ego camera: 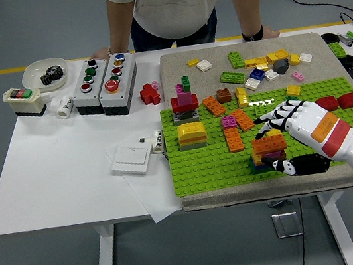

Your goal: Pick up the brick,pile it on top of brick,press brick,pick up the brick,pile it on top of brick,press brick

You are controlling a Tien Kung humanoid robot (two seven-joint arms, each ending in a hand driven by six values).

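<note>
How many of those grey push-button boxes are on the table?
2, side by side at the table's far left part: the left button box with black, green and red buttons, and the right button box beside it, nearer the brick mat. None seems hidden.

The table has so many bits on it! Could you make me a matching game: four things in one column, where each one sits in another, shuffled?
Things:
1. Black gear
2. White wall switch
3. Red cross-shaped brick
4. Robot's right hand

Places:
A. On the white tabletop, just left of the green baseplate
B. In the white dish at the far left
C. At the orange-topped brick stack on the green baseplate
D. Beside the grey button boxes, at the mat's far left corner

Pairs: 1-B, 2-A, 3-D, 4-C
</note>
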